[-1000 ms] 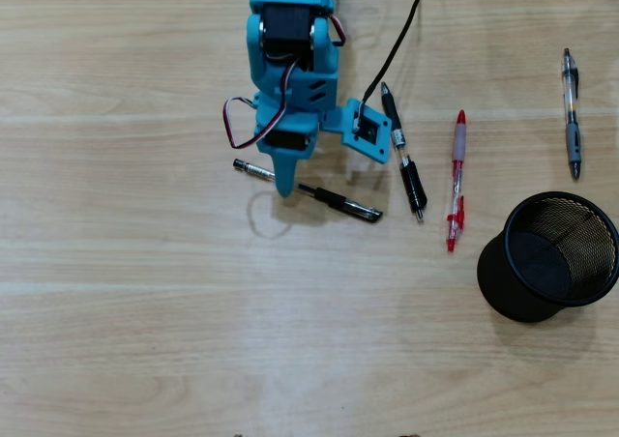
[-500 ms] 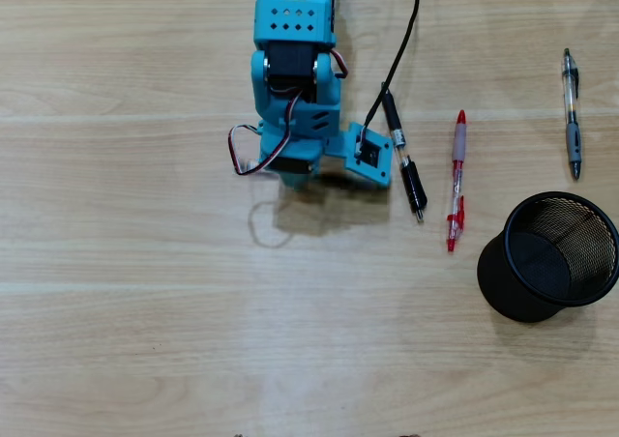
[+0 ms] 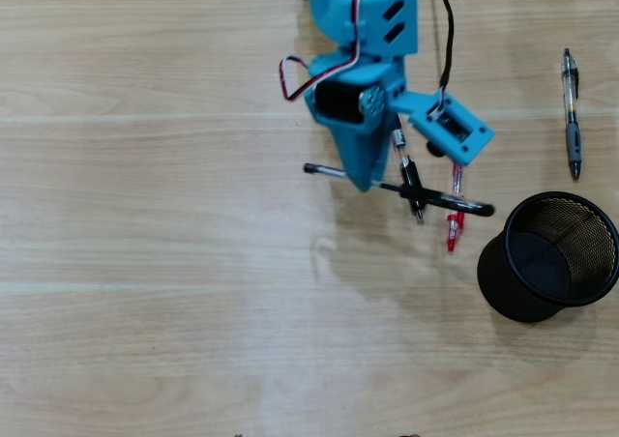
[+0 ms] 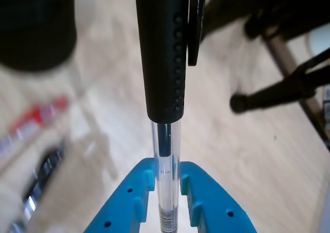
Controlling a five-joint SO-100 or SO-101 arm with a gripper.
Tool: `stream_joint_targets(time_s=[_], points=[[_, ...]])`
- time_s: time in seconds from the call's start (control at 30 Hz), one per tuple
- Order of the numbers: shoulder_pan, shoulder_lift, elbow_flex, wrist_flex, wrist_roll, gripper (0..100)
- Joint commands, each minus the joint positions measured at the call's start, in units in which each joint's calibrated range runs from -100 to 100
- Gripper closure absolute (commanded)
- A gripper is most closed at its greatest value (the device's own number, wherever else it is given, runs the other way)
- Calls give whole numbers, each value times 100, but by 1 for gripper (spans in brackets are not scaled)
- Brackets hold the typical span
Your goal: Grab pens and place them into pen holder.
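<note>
My blue gripper (image 3: 366, 178) is shut on a clear pen with a black rubber grip (image 3: 447, 201), which sticks out level to both sides in the overhead view. In the wrist view the gripper (image 4: 167, 187) clamps the pen's clear barrel, and the black grip (image 4: 165, 52) points toward the camera. A black and clear pen (image 3: 410, 174) and a red pen (image 3: 454, 215) lie on the table beside the gripper; the held pen crosses over the black one. Another pen (image 3: 572, 118) lies at the far right. The black mesh pen holder (image 3: 511, 292) stands at the lower right and looks empty.
The table is light wood (image 3: 145, 215). In the wrist view the red pen (image 4: 36, 120) and a dark pen (image 4: 41, 177) show blurred at the left, the holder (image 4: 36, 32) at the top left, and dark furniture legs (image 4: 278, 91) at the right.
</note>
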Motion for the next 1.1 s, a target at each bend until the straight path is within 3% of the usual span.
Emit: stream_joint_targets(time_s=[0.0, 0.13, 0.27, 0.73, 0.83, 0.9, 1.07], points=[[-539, -445, -144, -2577, -1402, 98], [-877, -73, 898, -5242, -2500, 98], [-1023, 468, 1658, -7279, -2918, 98], [-1668, 1567, 1848, -7433, -3090, 98], [-1789, 1694, 1894, -7433, -3043, 92], [-1853, 1711, 1884, -7459, -2923, 86], [-1869, 1601, 1794, -7459, -2474, 85]])
